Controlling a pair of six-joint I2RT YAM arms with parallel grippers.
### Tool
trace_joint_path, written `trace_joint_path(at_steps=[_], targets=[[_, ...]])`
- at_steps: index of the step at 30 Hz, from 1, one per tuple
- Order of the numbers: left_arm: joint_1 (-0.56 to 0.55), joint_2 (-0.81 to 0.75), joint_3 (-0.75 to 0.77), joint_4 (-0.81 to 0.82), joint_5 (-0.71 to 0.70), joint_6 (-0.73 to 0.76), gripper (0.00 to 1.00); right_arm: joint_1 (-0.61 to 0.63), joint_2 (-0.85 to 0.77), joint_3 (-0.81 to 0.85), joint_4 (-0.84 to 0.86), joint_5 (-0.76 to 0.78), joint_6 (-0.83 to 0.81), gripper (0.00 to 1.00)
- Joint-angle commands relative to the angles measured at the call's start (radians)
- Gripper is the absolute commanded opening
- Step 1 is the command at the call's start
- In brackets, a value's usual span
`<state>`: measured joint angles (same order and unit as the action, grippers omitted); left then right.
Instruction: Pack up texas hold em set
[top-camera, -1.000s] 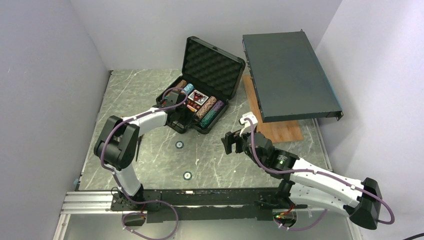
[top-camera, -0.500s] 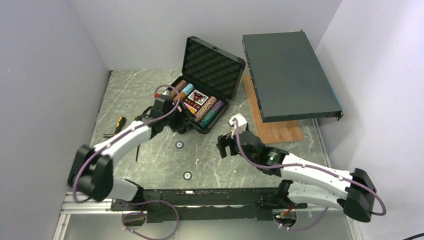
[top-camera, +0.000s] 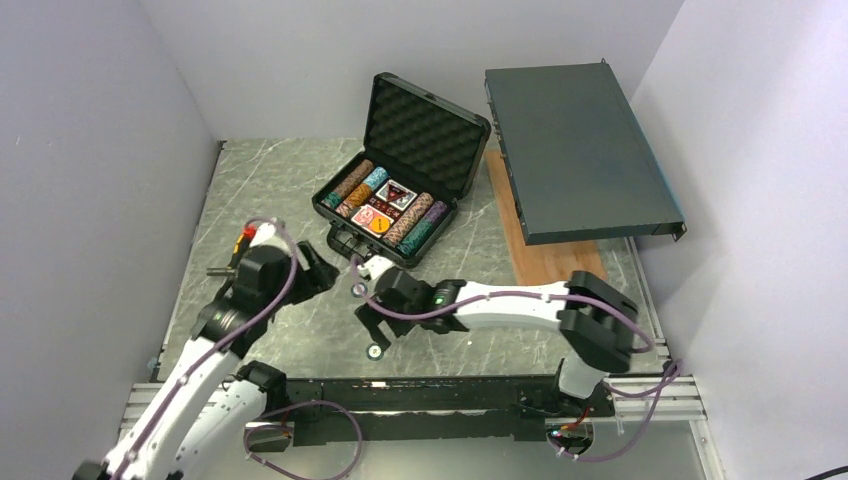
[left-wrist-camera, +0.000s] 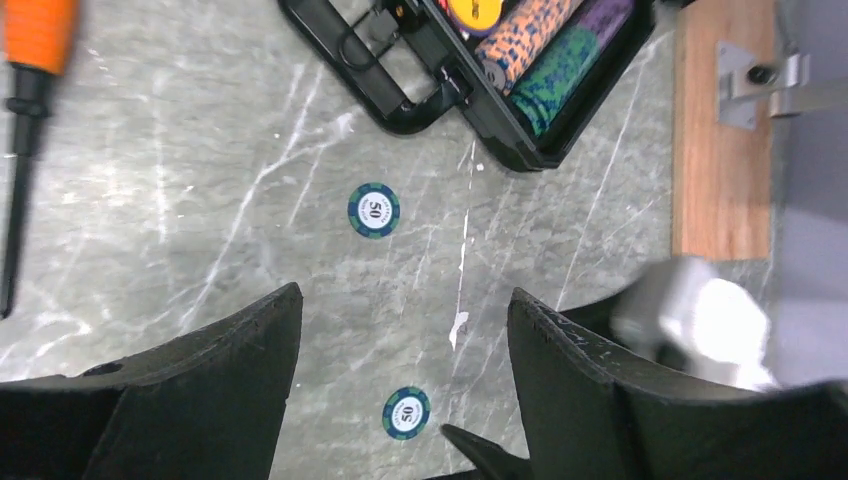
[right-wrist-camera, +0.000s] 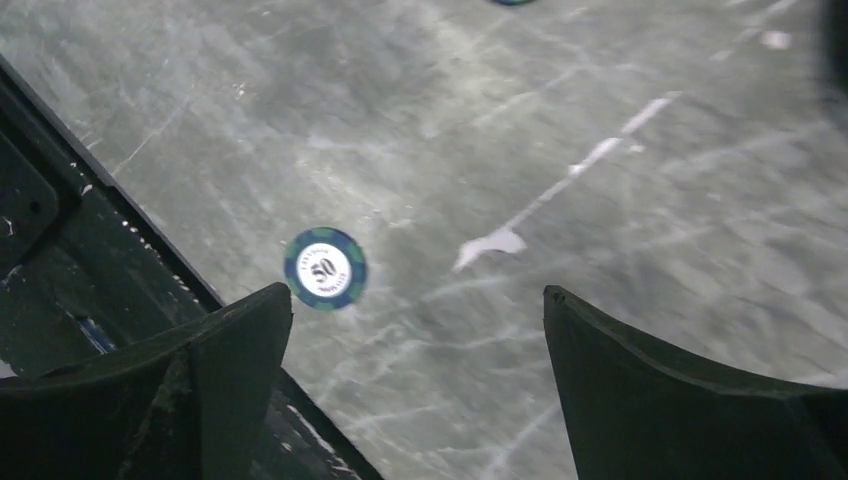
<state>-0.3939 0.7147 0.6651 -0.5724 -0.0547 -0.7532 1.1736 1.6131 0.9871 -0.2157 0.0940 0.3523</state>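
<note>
While hanging low over the grey marbled table (top-camera: 270, 180), right tool (right-wrist-camera: 417, 295) spread wide, grasping nothing; round blue-and-white poker chip (right-wrist-camera: 325, 268) flat at left of frame, just beside one finger. Left tool (left-wrist-camera: 405, 295) likewise released, farther off. Open black foam-lined case (top-camera: 425, 130) at upper centre.

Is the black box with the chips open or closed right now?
Open. The foam lid of the black case stands up at the back, and rows of chips and cards show inside.
</note>
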Motion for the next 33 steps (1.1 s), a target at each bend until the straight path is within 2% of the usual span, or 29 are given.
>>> trace_joint_path(at_steps=[1,5,9,12,22,27,33], targets=[[0.004,-0.231,-0.018,-0.145,-0.145,-0.015,0.77,0.047,0.134,0.147,-0.118,-0.019,0.043,0.92],[0.005,-0.393,0.006,-0.192,-0.200,0.006,0.76,0.076,0.221,0.226,-0.162,-0.018,0.046,0.80],[0.005,-0.464,0.035,-0.232,-0.237,0.026,0.76,0.099,0.285,0.283,-0.209,-0.010,0.039,0.67],[0.004,-0.465,0.049,-0.256,-0.243,0.036,0.76,0.114,0.310,0.303,-0.226,-0.014,0.030,0.63],[0.004,-0.431,0.024,-0.216,-0.210,0.046,0.78,0.152,0.350,0.321,-0.264,-0.013,0.012,0.59],[0.005,-0.405,0.024,-0.207,-0.203,0.050,0.78,0.164,0.356,0.310,-0.287,0.043,0.008,0.45],[0.005,-0.397,0.025,-0.196,-0.199,0.044,0.78,0.167,0.364,0.297,-0.293,0.114,0.004,0.38]])
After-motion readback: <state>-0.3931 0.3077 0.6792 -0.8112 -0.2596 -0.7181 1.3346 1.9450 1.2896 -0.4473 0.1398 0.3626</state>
